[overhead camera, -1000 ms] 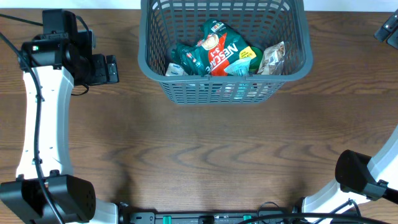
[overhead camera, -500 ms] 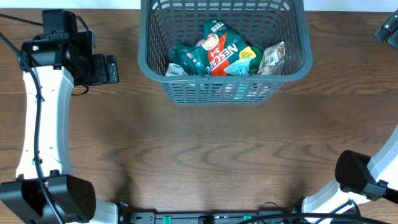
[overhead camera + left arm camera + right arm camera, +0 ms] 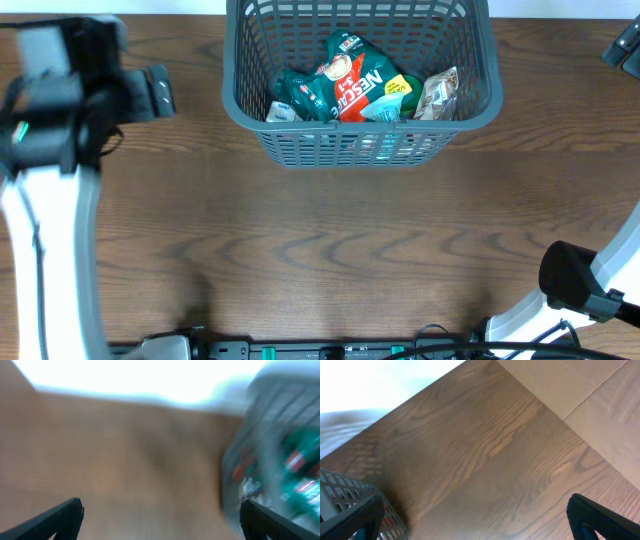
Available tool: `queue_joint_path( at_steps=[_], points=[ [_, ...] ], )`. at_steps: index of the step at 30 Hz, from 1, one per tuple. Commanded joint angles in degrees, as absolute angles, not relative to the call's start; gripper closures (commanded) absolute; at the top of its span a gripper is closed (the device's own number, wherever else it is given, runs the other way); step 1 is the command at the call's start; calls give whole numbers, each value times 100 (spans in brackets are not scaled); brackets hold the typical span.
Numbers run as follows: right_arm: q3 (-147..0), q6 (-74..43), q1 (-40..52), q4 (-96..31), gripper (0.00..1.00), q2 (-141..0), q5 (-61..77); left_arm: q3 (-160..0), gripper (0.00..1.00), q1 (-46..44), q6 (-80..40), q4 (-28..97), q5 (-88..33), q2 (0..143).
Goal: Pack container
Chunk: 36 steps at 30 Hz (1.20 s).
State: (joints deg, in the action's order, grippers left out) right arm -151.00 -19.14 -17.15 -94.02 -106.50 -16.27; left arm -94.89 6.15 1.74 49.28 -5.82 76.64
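The dark grey basket (image 3: 300, 120) stands at the back middle of the table. Inside lie several packets, among them a red and green Nescafe packet (image 3: 352, 82) and a brown one (image 3: 437, 95). My left gripper (image 3: 160, 92) is left of the basket, blurred by motion, open and empty. In the left wrist view its fingertips (image 3: 55, 519) stand wide apart with bare wood between them, and the basket (image 3: 272, 460) is a blur at right. My right gripper (image 3: 622, 45) is at the far right edge, open and empty; its wrist view shows a basket corner (image 3: 340, 495).
The wooden table (image 3: 330, 250) stretches in front of the basket. The arm bases sit at the front left and front right (image 3: 580, 285). Pale cardboard (image 3: 600, 390) lies beyond the table's edge in the right wrist view.
My left arm has swung up and away from its earlier pose and is motion-blurred; its gripper moved slightly back. The basket, packets and right arm have not moved.
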Motion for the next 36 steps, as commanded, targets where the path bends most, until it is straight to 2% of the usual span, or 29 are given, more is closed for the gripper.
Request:
queue_joint_path(
  at_steps=[1, 10, 16, 22, 28, 36],
  points=[
    [-15106, -2012, -1717, -9411, 1, -10678, -1647, -9306, 1, 602, 169, 4320, -558, 6766],
    [-15106, -2012, -1717, -9411, 1, -10678, -1647, -7371, 1, 604, 165, 2550, -558, 4431],
    [-15106, -2012, -1717, -9411, 1, -10678, -1647, -5655, 2, 604, 150, 2320, -561, 3015],
    [-15106, -2012, -1717, -9411, 1, -10678, -1647, -3778, 1, 604, -386, 1885, -561, 1798],
    [-15106, -2012, -1717, -9411, 1, -10678, -1647, -2250, 1, 604, -530, 1009, -698, 963],
    [-15106, -2012, -1717, -9411, 1, -10678, -1647, -1350, 1, 604, -655, 711, -751, 615]
  ],
)
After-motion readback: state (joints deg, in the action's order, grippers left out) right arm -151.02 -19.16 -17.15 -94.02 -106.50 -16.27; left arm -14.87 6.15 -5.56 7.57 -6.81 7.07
